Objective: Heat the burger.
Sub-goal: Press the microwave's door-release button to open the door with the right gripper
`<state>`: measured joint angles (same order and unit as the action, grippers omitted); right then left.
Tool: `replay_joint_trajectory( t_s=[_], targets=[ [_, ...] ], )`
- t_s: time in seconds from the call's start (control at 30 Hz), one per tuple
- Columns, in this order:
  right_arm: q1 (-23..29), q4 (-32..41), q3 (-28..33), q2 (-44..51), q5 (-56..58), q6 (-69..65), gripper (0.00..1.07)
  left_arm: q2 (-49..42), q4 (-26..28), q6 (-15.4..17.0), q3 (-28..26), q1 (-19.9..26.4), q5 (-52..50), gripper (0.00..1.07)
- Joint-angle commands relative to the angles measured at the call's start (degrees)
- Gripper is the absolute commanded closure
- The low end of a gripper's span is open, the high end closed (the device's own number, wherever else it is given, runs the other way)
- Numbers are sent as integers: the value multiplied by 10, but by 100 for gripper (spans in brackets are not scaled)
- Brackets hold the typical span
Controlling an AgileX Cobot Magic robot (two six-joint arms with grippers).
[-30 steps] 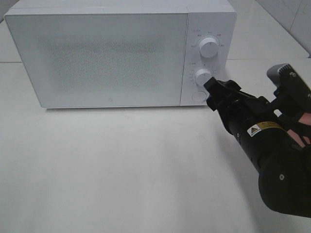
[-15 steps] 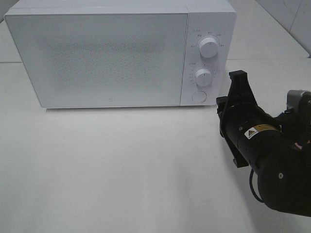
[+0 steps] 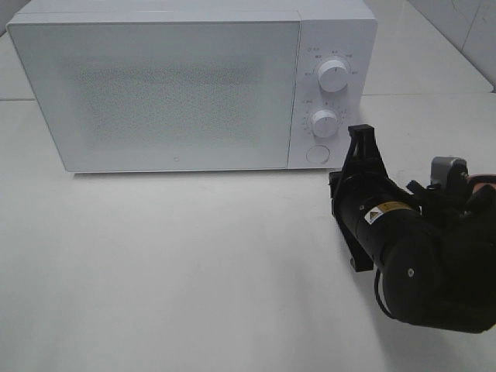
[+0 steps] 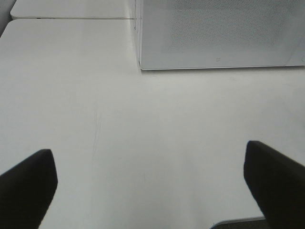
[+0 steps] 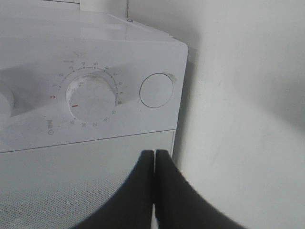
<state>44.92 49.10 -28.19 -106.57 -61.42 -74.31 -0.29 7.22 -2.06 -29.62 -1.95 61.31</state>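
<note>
Well, my right claw [image 3: 360,132] is pressed together, pinching nothing. The microwave [image 3: 178,85] stands close ahead of its tips and blocks the way forward. The round button [image 3: 315,153] and lower knob [image 3: 324,122] are nearest, with the upper knob [image 3: 332,75] beyond. Only my right wrist view shows the red mark on that lower knob's dial. My left claw [image 4: 150,169] shows in its own wrist view alone, its 2 fingers [image 4: 28,179] spread over bare table [image 3: 194,271]. The microwave's door [image 3: 163,89] ahead is closed and frosted. No view shows the burger, so I cannot tell where it is.
</note>
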Motion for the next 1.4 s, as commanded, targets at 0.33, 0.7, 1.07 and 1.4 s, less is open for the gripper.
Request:
replay_joint_trajectory(
  t_s=[0.33,0.7,1.07,1.4],
  targets=[
    [-57,-52,-58,-49,2,-18,107,-1,4,0,1,-2,1,7],
    [-85,-75,-113,-96,21,-28,107,-1,4,0,1,-2,1,7],
    [-100,-75,-162,-142,49,-34,107,-1,4,0,1,-2,1,7],
    [-109,-70,-195,-167,43,-24,107,-1,4,0,1,-2,1,7]
  ],
)
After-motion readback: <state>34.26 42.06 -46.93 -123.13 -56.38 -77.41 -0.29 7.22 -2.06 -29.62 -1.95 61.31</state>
